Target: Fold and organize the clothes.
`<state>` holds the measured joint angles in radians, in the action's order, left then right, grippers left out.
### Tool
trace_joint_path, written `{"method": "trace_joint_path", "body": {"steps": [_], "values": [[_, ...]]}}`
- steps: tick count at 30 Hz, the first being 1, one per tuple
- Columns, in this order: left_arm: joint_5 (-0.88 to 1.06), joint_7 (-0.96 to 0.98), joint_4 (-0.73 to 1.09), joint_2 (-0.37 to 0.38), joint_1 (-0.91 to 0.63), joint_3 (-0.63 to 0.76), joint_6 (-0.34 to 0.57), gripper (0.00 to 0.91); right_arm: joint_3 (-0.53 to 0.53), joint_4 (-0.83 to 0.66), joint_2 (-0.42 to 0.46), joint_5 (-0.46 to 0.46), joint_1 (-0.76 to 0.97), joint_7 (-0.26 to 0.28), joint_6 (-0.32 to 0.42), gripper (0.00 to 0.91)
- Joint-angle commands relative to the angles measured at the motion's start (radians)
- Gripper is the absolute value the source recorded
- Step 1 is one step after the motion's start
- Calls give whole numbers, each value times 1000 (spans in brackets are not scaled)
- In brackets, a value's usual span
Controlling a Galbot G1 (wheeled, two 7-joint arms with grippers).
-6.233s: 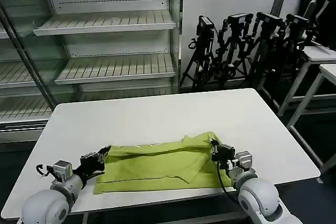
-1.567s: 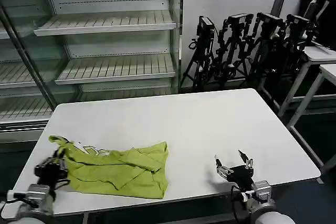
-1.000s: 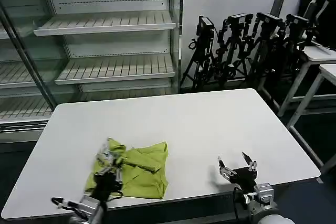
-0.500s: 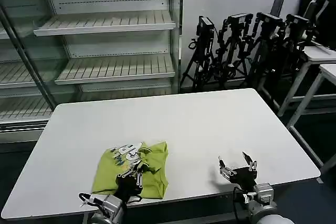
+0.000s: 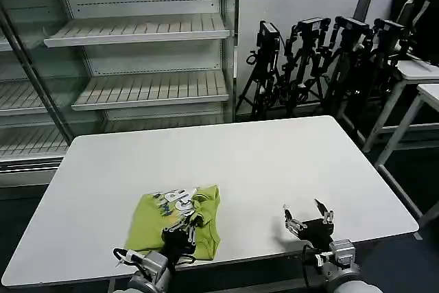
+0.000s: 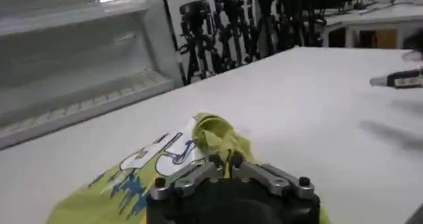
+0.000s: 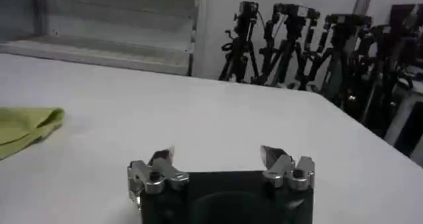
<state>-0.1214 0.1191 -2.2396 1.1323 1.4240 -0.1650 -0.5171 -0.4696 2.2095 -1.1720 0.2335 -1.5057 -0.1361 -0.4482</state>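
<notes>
The clothes are one lime T-shirt [image 5: 147, 221], folded into a small bundle on the white table [image 5: 226, 162] near its front left, white and blue print facing up. My left gripper [image 5: 184, 226] sits over the bundle's near right part, shut on a pinch of fabric. In the left wrist view the T-shirt [image 6: 132, 172] spreads beyond my left gripper [image 6: 225, 162], and a fold rises between the closed fingertips. My right gripper [image 5: 306, 217] hovers open over bare table at the front right, well away from the shirt. The right wrist view shows that gripper [image 7: 217, 154] empty and a T-shirt corner [image 7: 26, 127] off to one side.
Empty shelving [image 5: 137, 53] stands behind the table. A row of black tripods [image 5: 322, 60] is at the back right, with another white table [image 5: 422, 80] at the far right edge. The table's front edge lies just below both grippers.
My left gripper carried the shirt's left side over to the right, folding the spread cloth into a compact bundle with the print on top. The right gripper let go earlier and has stayed open.
</notes>
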Motion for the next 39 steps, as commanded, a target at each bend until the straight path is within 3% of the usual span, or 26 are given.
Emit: {"method": "trace_joint_path", "body": {"steps": [1,9,10,11,21,26,32,34,39], "values": [[-38,2,-14,4,-23,15,-28,10,0,0,1,0,1,0,0,907],[-44,3,-13,-8,-25,14,-45,20,-3,-1,1,0,3,0,0,907],[-42,5,-7,-9,-27,16,-46,625,-3,0,0,0,3,0,-1,907],[-39,5,-1,-7,-28,16,-57,907,-3,0,0,0,4,1,0,907],[-123,46,16,10,-70,14,-9,907,-37,53,14,5,1,1,-4,907],[-161,28,-88,12,-40,-11,31,907,-54,70,23,15,12,2,-13,907],[-171,32,-185,-39,10,-214,43,907,-51,70,29,20,25,3,-13,907],[-160,58,-159,-55,43,-321,50,907,-53,77,33,25,32,2,-12,907],[-157,128,-34,-67,132,-439,93,907,-72,96,51,37,44,4,-10,907]]}}
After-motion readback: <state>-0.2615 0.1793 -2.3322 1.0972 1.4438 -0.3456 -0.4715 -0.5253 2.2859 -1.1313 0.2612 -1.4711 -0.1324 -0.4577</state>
